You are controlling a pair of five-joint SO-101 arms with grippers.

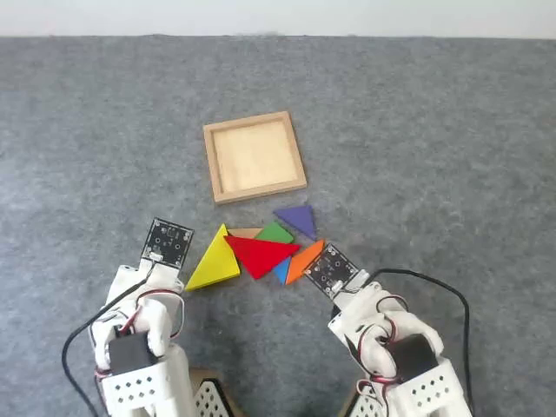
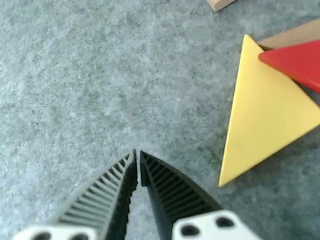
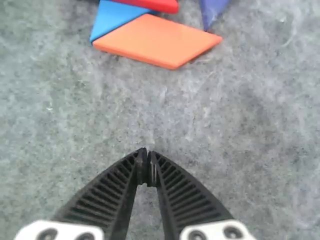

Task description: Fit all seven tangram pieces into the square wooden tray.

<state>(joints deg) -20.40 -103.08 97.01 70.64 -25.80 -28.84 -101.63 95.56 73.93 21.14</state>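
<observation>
The square wooden tray lies on the grey felt with nothing in it. Just in front of it the tangram pieces sit in a cluster: yellow triangle, red triangle, green piece, purple triangle, orange parallelogram, blue piece and a tan piece. My left gripper is shut over bare felt, close beside the yellow triangle. My right gripper is shut too, a short way short of the orange parallelogram. Both grippers hold nothing.
Grey felt covers the whole table. Both arm bases stand at the near edge, with a black cable looping by the right arm. A pale wall borders the far edge.
</observation>
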